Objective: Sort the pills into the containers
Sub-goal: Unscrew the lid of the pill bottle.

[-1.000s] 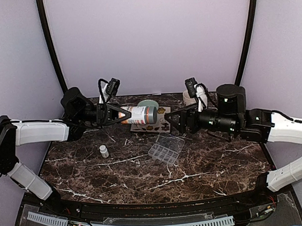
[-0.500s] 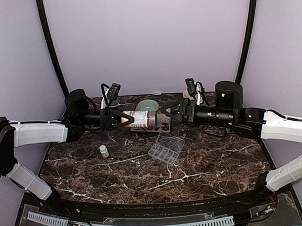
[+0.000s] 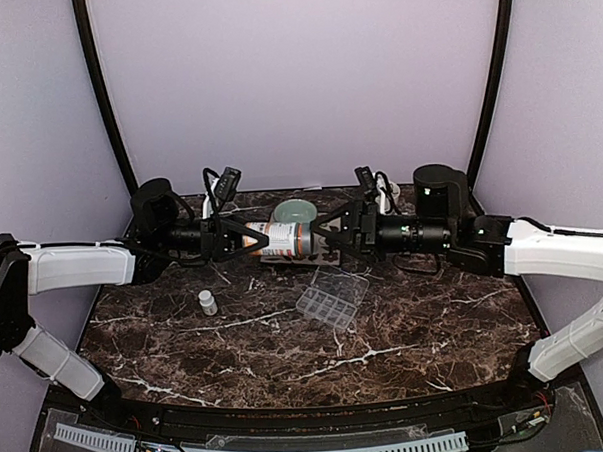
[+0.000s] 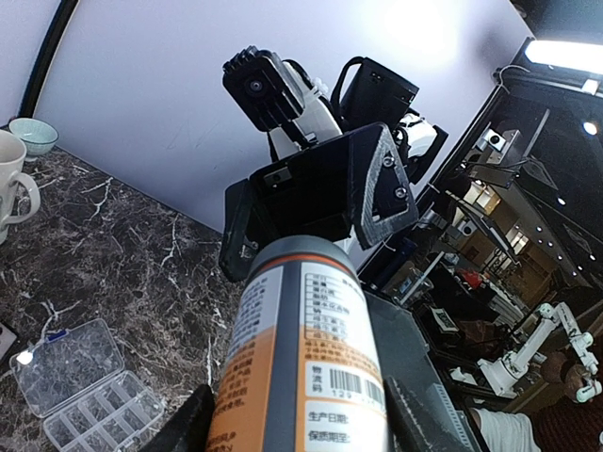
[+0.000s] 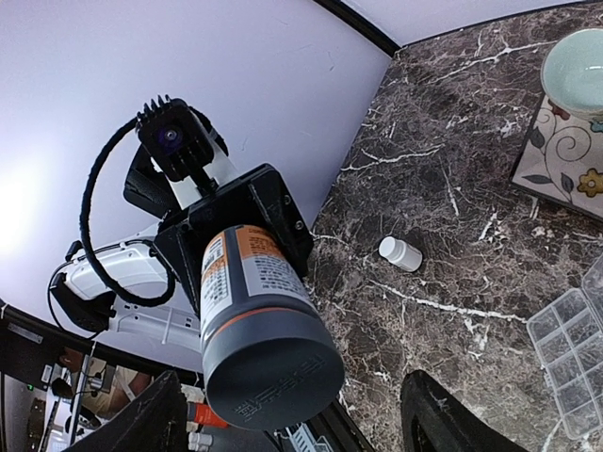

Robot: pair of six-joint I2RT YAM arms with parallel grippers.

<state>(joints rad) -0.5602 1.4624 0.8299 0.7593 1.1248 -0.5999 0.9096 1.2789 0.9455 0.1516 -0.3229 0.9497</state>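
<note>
Table (image 3: 187, 361) of dark marble lies under the 2 arms. On its left part a small white bottle (image 3: 208, 303) stands alone. A little to the right and farther back, the left gripper (image 3: 254, 237) pinches the orange bottle (image 3: 280, 237) near its bottom end. It holds the bottle level over the table, with the grey cap (image 3: 305, 237) pointing right. Behind the bottle a pale green bowl (image 3: 295, 210) sits near the back edge. The right gripper (image 3: 320, 237) faces the cap with its 2 fingers spread wide. They are very near the cap, but we cannot tell if they touch it. Nearer to us than this gripper, the clear pill box (image 3: 330, 298) lies on the table with its lid open, and its small compartments (image 3: 318, 307) stand in 2 rows. There are no pills in it for us to see.
</note>
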